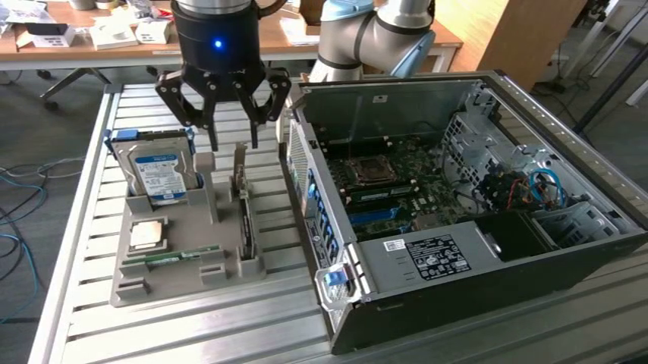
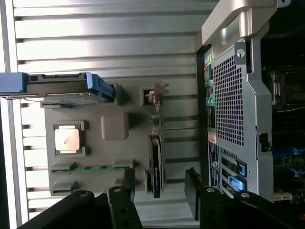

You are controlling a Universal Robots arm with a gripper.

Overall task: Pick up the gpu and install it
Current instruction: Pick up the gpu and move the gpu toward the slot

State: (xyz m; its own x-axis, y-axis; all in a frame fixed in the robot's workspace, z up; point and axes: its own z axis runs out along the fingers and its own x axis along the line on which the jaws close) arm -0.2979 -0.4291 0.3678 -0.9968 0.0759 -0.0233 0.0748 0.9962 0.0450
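Note:
The gpu [image 1: 245,220] stands on edge in a slot of the grey holder tray [image 1: 187,282], its silver bracket at the far end. In the wrist view the gpu [image 2: 156,157] appears edge-on, a thin green board with a black cooler block. My gripper [image 1: 233,141] hangs open above the card, away from its bracket end, and is not touching it. From the wrist, the gripper [image 2: 160,187] has one black finger on each side of the card's line, with nothing between them.
The open computer case [image 1: 456,197] lies at the exterior view's right, close beside the tray, with its rear panel [image 2: 233,95] near my fingers. On the tray are a hard drive [image 1: 157,171], a processor chip [image 1: 149,233] and a memory stick [image 1: 177,256]. A slatted metal table [image 1: 202,334] lies underneath.

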